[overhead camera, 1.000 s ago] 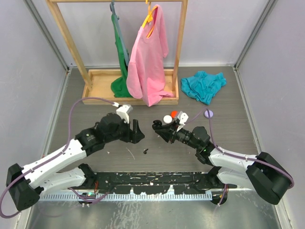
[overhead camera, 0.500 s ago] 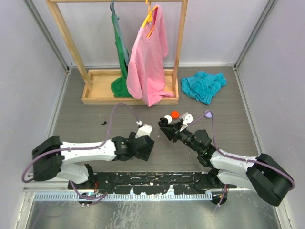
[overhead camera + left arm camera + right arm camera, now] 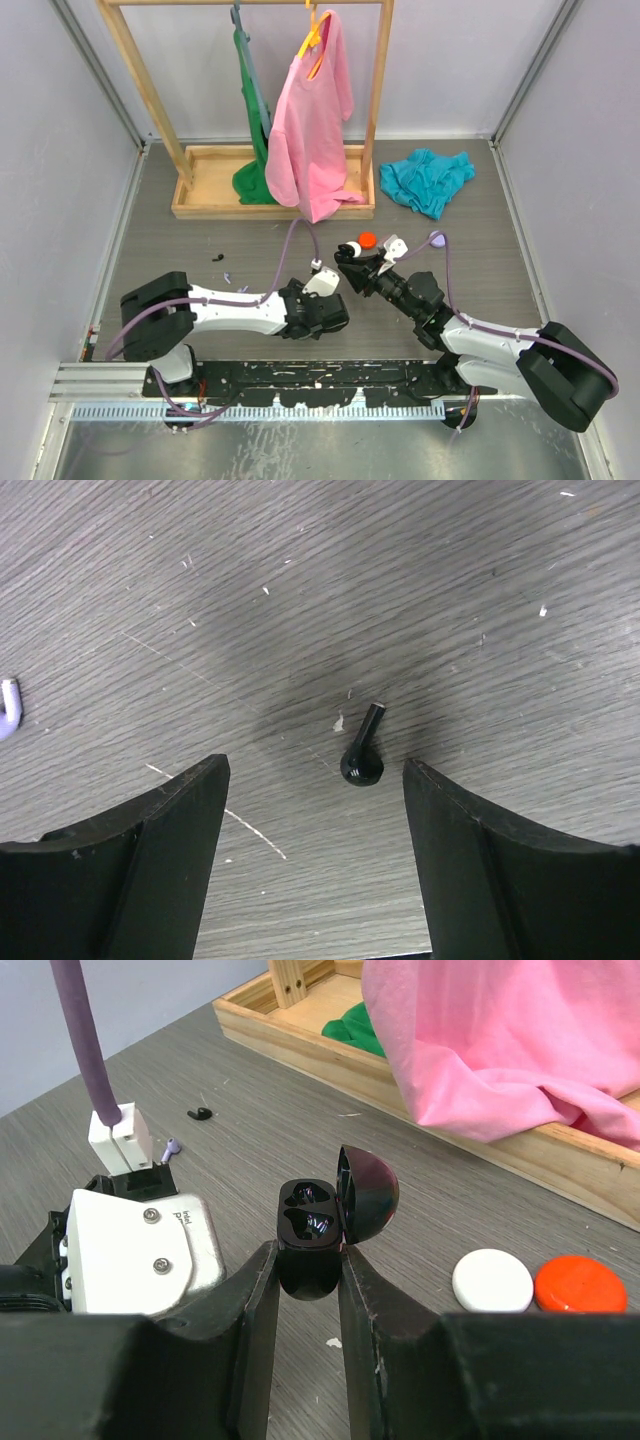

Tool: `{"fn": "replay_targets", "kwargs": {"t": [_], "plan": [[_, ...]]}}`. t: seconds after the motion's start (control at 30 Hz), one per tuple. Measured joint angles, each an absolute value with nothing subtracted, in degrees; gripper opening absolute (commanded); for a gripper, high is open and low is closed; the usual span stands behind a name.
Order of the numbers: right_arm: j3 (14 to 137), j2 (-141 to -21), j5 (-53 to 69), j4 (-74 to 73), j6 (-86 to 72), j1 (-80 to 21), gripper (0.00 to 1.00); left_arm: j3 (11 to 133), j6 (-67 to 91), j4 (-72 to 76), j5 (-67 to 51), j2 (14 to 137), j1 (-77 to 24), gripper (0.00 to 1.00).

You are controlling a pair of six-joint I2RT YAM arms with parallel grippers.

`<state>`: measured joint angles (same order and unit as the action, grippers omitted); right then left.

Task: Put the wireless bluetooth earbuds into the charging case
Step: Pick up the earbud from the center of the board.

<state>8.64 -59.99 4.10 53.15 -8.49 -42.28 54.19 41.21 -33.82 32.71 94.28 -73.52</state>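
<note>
Left end effector [image 3: 316,767] spread around black earbud [image 3: 361,757], stem pointing forward-right

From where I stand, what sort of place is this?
Probably a robot test booth: left arm and right arm bolted at the table edge, plain grey walls around, a small clothes rack as prop.
</note>
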Motion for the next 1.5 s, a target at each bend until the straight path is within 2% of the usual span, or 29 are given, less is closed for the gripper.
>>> {"fn": "replay_targets", "kwargs": {"t": [0.53, 0.9, 1.07, 1.5], "plan": [[8.6, -60.0, 4.1, 53.1, -8.1, -42.3, 0.02, 54.8, 41.5, -39.3, 38.3, 95.5, -69.6, 0.72], [8.6, -60.0, 4.1, 53.2, -8.1, -42.3, 0.02, 51.4, 41.4, -40.8, 37.4, 89.4, -62.3, 0.73], [8.6, -60.0, 4.1, 53.2, -8.1, -42.3, 0.02, 51.4, 41.6, -40.5, 33.4, 84.0, -62.1, 0.72], [8.6, -60.0, 4.1, 53.1, -8.1, -42.3, 0.02, 51.4, 37.6, -35.2, 17.6, 82.9, -56.9, 0.48]]}}
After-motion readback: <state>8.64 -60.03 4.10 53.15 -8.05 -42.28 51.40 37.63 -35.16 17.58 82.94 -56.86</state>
